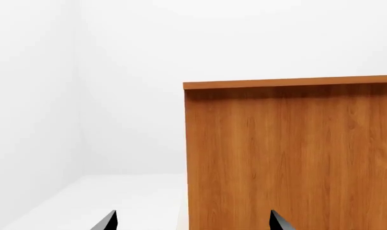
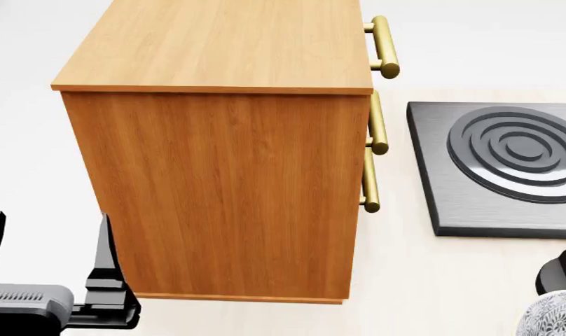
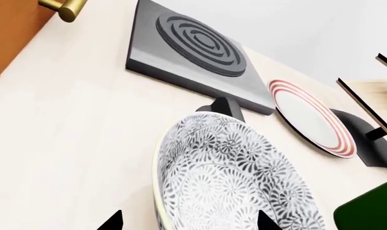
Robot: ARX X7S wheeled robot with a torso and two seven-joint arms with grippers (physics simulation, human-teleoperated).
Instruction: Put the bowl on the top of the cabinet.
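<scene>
The bowl [image 3: 238,182], white with a dark leaf pattern, stands tilted on its edge against a black support [image 3: 224,108]. It shows in the head view's bottom right corner [image 2: 554,316]. My right gripper [image 3: 188,221] is open, its tips on either side of the bowl, with a gap on one side. The orange-brown cabinet [image 2: 218,189] stands ahead with a bare flat top [image 2: 227,42] and brass handles [image 2: 384,45]. It also shows in the left wrist view [image 1: 289,153]. My left gripper [image 2: 47,245] is open and empty beside the cabinet's lower left side.
A dark grey burner plate [image 2: 507,164] with raised rings lies to the right of the cabinet. A white plate with red rim stripes [image 3: 308,117] leans in a black stand [image 3: 366,139] beyond the bowl. A green object [image 3: 372,213] and pale rack slats [image 3: 363,103] are nearby.
</scene>
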